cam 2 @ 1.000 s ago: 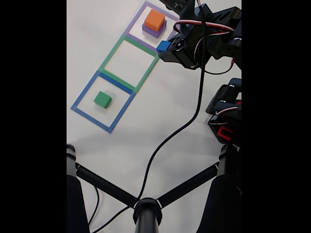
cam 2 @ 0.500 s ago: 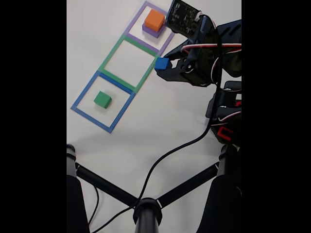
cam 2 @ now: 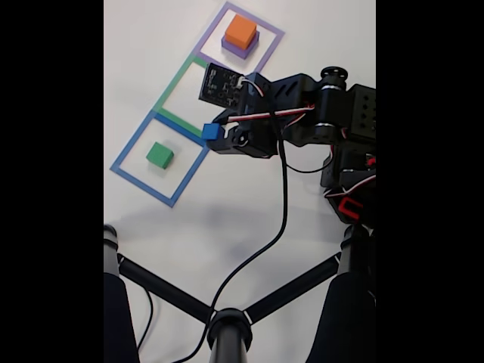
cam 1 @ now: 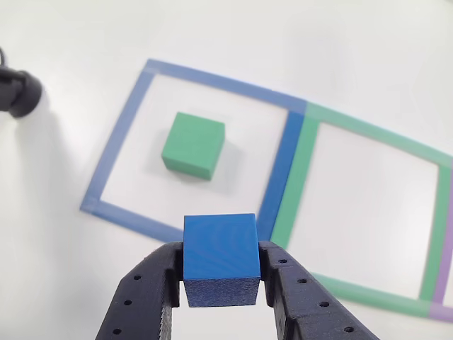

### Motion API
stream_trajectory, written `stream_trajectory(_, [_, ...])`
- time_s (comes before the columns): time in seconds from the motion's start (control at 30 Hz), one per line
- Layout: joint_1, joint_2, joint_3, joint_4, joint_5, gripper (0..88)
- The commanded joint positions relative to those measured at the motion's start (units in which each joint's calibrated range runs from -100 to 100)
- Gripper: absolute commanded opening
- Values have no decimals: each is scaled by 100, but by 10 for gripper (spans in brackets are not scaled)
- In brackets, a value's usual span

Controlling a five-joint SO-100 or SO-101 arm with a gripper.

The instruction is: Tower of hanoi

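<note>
In the other view, a black rounded object [cam 1: 15, 92] is cut off by the left edge and cannot be identified. Right of it, the green cube [cam 1: 193, 145] sits inside the blue square outline [cam 1: 117, 145] on the white desk [cam 1: 333, 49], clear of every border. At the bottom centre the end effector [cam 1: 220, 273] is closed on the dark blue cube [cam 1: 220, 258], one black finger [cam 1: 145, 290] pressed to each side; the lower ends of the fingers run out of the picture. The cube is held above the near border of the blue outline, close to where it meets the green square outline [cam 1: 301, 184]. Further right, only a sliver of the purple square outline [cam 1: 444, 283] appears at the edge.

In the fixed view, black bars [cam 2: 166, 291] and a black cable [cam 2: 257, 249] cross the foreground, covering part of the desk. The green cube [cam 2: 159, 155] lies in the blue outline [cam 2: 128, 151]. The dark blue cube [cam 2: 211, 131] sits at the arm's tip, over the outline's right corner. The arm and a small circuit board [cam 2: 221, 87] hide part of the green outline [cam 2: 175, 83]; any marking on the board is too small to read. Above, the orange cube [cam 2: 241, 30] rests on the purple cube [cam 2: 230, 47] within the purple outline [cam 2: 274, 32].
</note>
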Motion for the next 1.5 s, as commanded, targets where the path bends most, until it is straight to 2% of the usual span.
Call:
stream_trajectory(0.0, [-52,491,699,-1946,79,64])
stream_trajectory(0.3, [-174,2141,1081,-4674,79,67])
stream_trajectory(0.8, [-266,4633,1244,-7952,79,71])
stream_trajectory(1.03, [-304,5403,1053,-8681,79,75])
stream_trajectory(1.47, [-342,5996,799,-9126,79,81])
